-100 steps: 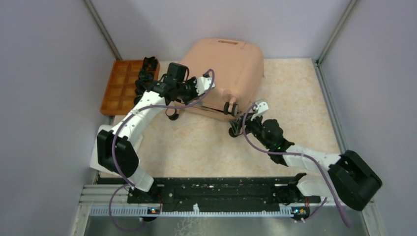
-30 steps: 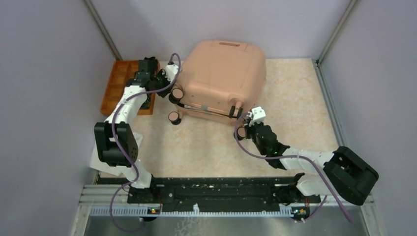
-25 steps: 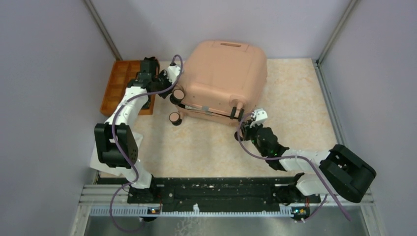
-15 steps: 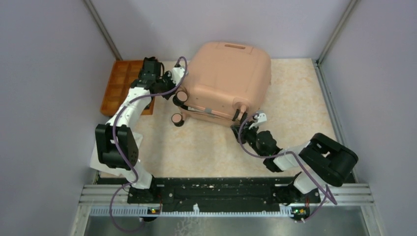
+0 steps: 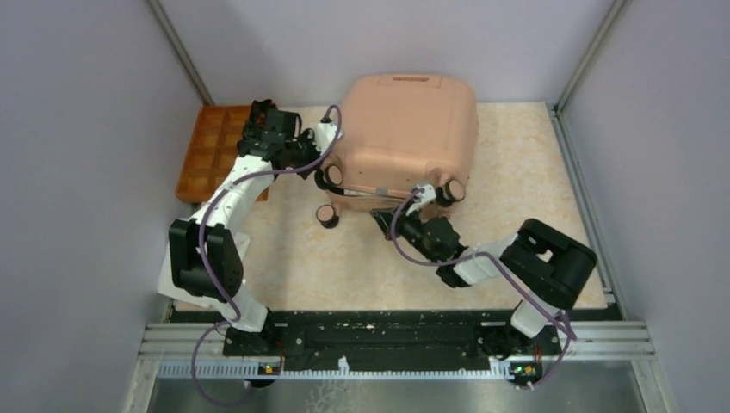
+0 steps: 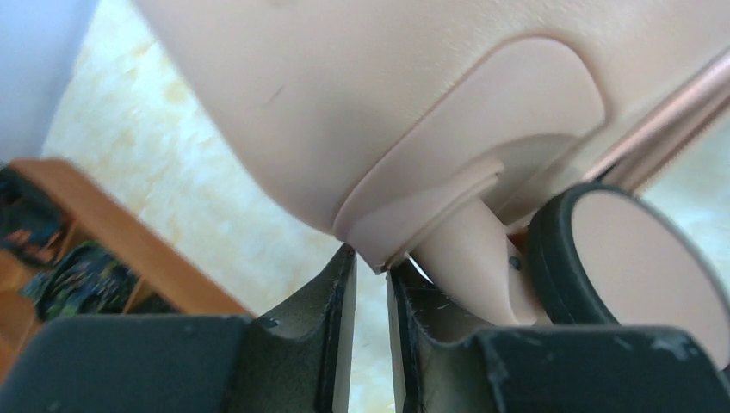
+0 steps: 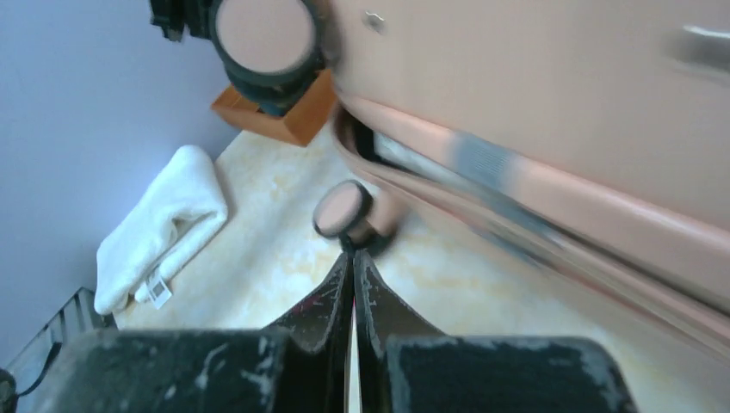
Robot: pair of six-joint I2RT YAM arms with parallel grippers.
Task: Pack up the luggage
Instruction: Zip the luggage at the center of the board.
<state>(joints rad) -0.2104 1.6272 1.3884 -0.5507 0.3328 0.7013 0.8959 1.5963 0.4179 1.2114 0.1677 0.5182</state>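
Note:
The peach-pink luggage (image 5: pixel 405 129) lies flat at the back of the table, wheels toward me. A dark gap shows between its two shells (image 7: pixel 405 159). My left gripper (image 5: pixel 320 163) is at its near-left corner. In the left wrist view the left gripper (image 6: pixel 368 258) has its jaws nearly together, with the lip of the wheel mount (image 6: pixel 482 163) between the tips, beside a black-rimmed wheel (image 6: pixel 637 258). My right gripper (image 5: pixel 385 219) lies low at the near edge. In the right wrist view the right gripper (image 7: pixel 353 254) is shut and empty, its tips just short of a small wheel (image 7: pixel 343 209).
An orange compartmented tray (image 5: pixel 207 151) sits at the back left, behind the left arm, with dark items in it (image 6: pixel 77 271). A folded white towel (image 7: pixel 159 228) lies on the table near the left arm's base. Grey walls close in both sides.
The luggage has slid right and turned, squaring its wheel end to me. The left gripper followed its corner. The right arm folded back and its gripper swept left along the near edge.

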